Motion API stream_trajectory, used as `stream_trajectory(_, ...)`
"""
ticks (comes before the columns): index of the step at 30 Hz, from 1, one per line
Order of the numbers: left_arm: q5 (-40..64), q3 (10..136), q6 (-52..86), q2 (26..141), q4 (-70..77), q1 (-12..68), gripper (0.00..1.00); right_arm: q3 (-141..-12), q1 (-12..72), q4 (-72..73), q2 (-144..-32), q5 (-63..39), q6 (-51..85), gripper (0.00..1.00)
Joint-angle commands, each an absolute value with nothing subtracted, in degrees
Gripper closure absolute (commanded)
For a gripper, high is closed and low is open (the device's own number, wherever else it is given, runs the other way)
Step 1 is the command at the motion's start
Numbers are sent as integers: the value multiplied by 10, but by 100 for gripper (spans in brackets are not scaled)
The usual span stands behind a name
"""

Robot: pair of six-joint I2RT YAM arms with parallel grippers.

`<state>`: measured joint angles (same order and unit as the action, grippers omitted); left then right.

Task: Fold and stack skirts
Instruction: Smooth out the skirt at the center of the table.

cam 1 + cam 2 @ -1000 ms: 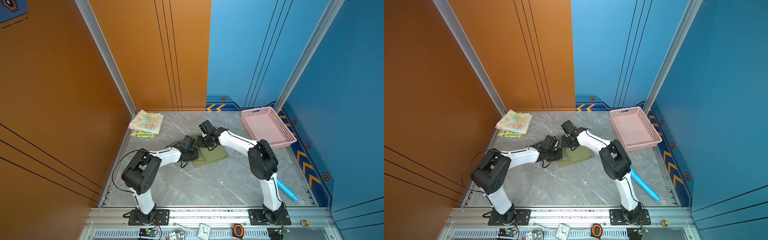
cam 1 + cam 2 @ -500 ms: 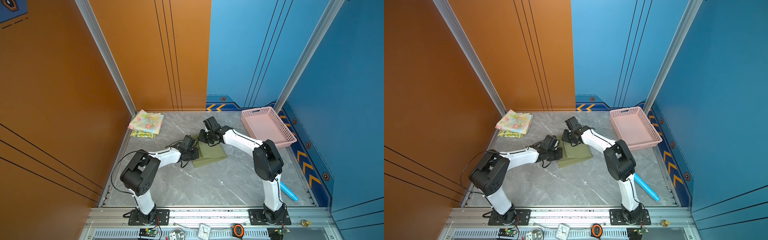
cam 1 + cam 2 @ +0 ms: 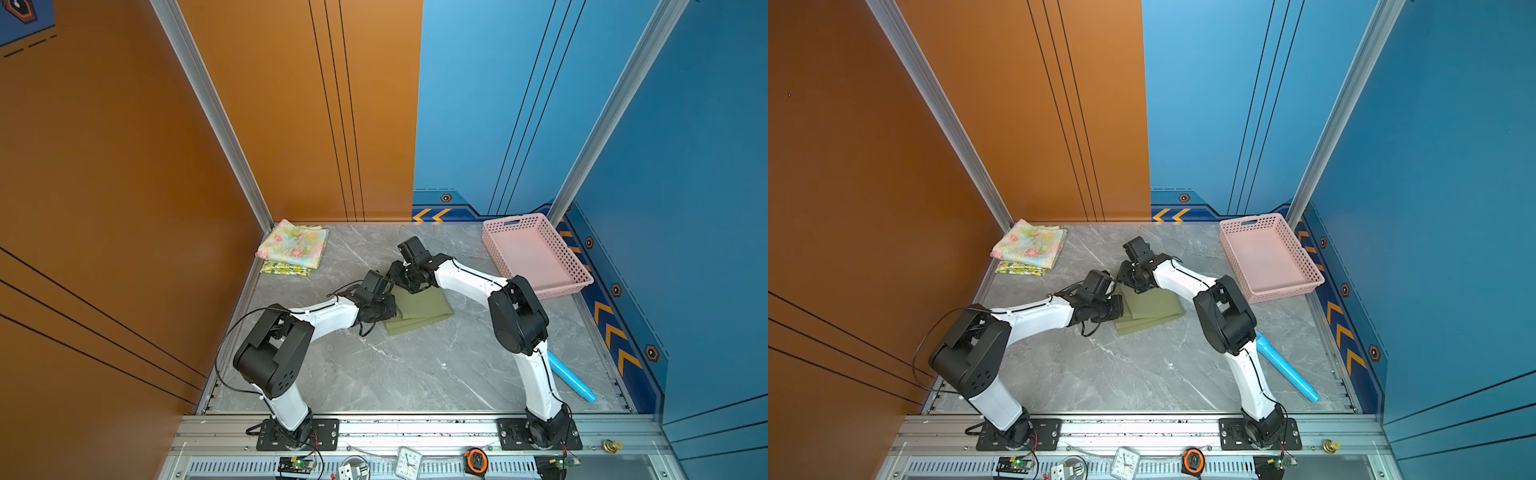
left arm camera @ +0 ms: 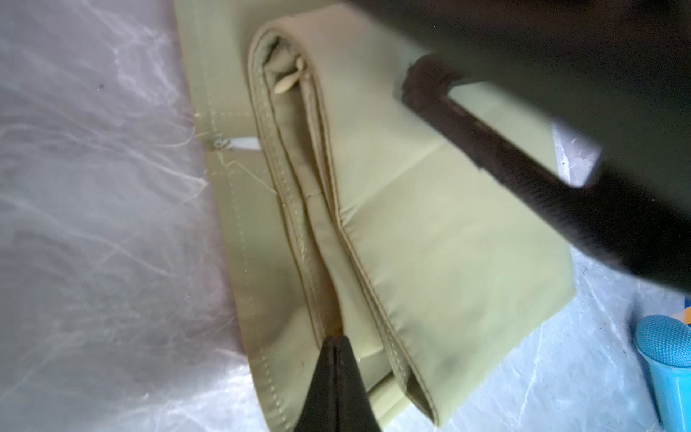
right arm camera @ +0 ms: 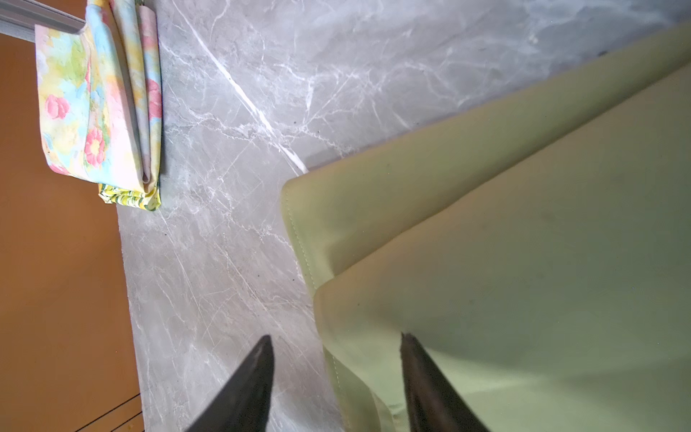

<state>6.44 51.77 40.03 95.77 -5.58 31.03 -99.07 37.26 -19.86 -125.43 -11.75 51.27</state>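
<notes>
Olive cloth in layers, the olive green skirt (image 3: 419, 309) lies folded on the grey marble tabletop (image 3: 395, 365), between the two grippers. The left gripper (image 4: 334, 340) has its fingers pressed together, the tips set against the skirt's stacked hems; whether any cloth is caught between them cannot be told. The right gripper (image 5: 336, 346) stands with its jaws apart at the skirt's far corner. One finger (image 5: 256, 374) is over bare marble and its mate is over the cloth, with the stitched edge running between them unpinched. Well apart from both grippers, beyond the left one by the orange wall (image 3: 124, 166), the floral skirt (image 3: 293, 245) lies folded on top of the lemon-print skirt (image 3: 286, 270). A pink basket (image 3: 536, 257) sits off the right gripper's outer side. A blue tube (image 3: 569, 376) lies well behind the right gripper, near that arm's base.
</notes>
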Motion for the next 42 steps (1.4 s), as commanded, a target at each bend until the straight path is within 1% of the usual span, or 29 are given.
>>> stream_trajectory(1,56,484,423,918,-65,296,91,-1009,363,-204,-1248,-103,498,40)
stream_trajectory(4,59,455,432,890,-57,286,70,-1011,359,-224,-1239,-90,469,40)
stream_trajectory(5,64,449,435,884,-53,281,66,-1012,360,-233,-1235,-80,454,40)
stream_trajectory(7,85,442,442,879,-51,266,62,-1025,365,-272,-1235,-60,418,40)
stream_trajectory(9,108,438,452,884,-41,254,62,-1026,372,-303,-1232,-38,386,40)
stream_trajectory(15,169,434,486,926,17,229,64,-1047,398,-367,-1227,44,322,40)
stream_trajectory(16,176,431,493,929,32,224,65,-1049,417,-376,-1228,56,313,41)
stream_trajectory(20,199,445,499,952,40,209,68,-1062,441,-401,-1234,93,289,42)
stream_trajectory(26,209,455,500,967,43,188,75,-1076,462,-420,-1252,115,281,43)
stream_trajectory(31,212,452,509,981,64,180,79,-1085,473,-431,-1273,131,282,48)
stream_trajectory(42,212,452,531,1001,105,179,83,-1107,483,-448,-1314,142,277,51)
